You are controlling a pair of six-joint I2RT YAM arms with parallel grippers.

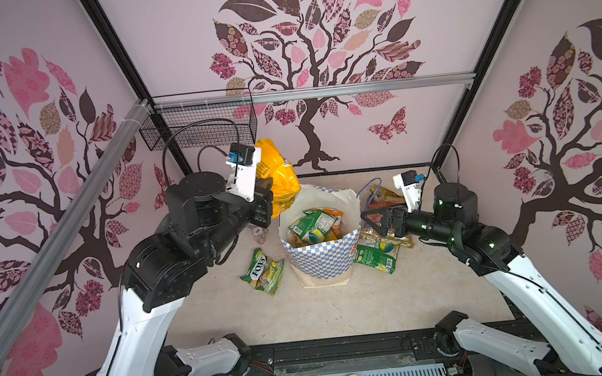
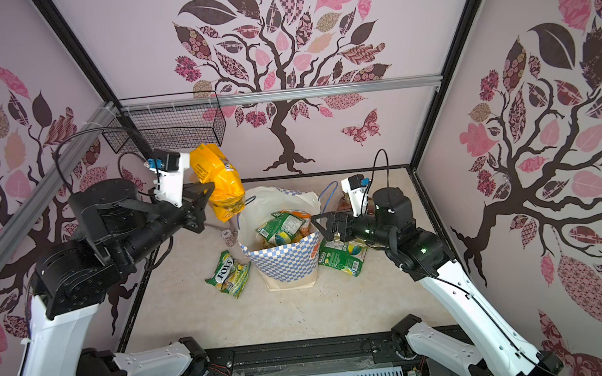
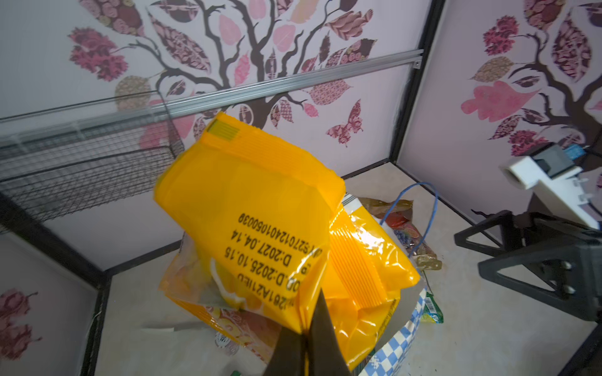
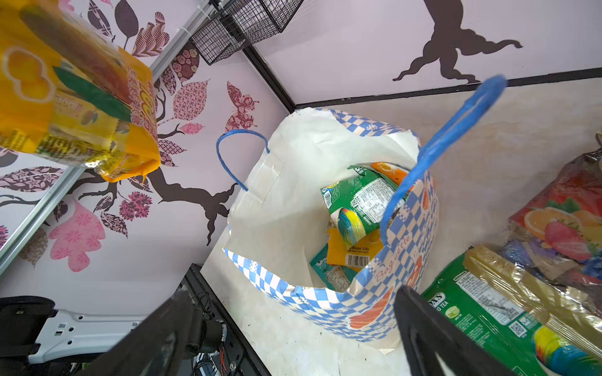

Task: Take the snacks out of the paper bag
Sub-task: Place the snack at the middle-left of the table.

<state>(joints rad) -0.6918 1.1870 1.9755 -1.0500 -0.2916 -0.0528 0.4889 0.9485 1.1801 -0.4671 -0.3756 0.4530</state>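
Observation:
The paper bag (image 1: 320, 262) (image 2: 285, 265) (image 4: 325, 299) stands upright mid-table, mouth open. Snacks lie inside it, a green packet (image 1: 315, 224) (image 4: 358, 198) on top. My left gripper (image 1: 267, 195) (image 2: 204, 194) (image 3: 308, 328) is shut on the edge of a yellow-orange packet (image 1: 280, 176) (image 2: 220, 180) (image 3: 254, 211) (image 4: 65, 97), which hangs in the air above and left of the bag's rim. My right gripper (image 1: 372, 223) (image 2: 321, 227) (image 4: 290, 332) stands open and empty beside the bag's right rim. A green FOX'S packet (image 1: 264, 272) (image 2: 229, 275) lies left of the bag.
Right of the bag lie a green packet (image 1: 378, 258) (image 4: 488, 312) and a gold fruit-print packet (image 1: 384, 197) (image 4: 560, 224), under my right gripper. A black wire basket (image 1: 199, 127) hangs on the back-left wall, close behind the lifted packet. A small clear thing (image 1: 259, 234) sits left of the bag.

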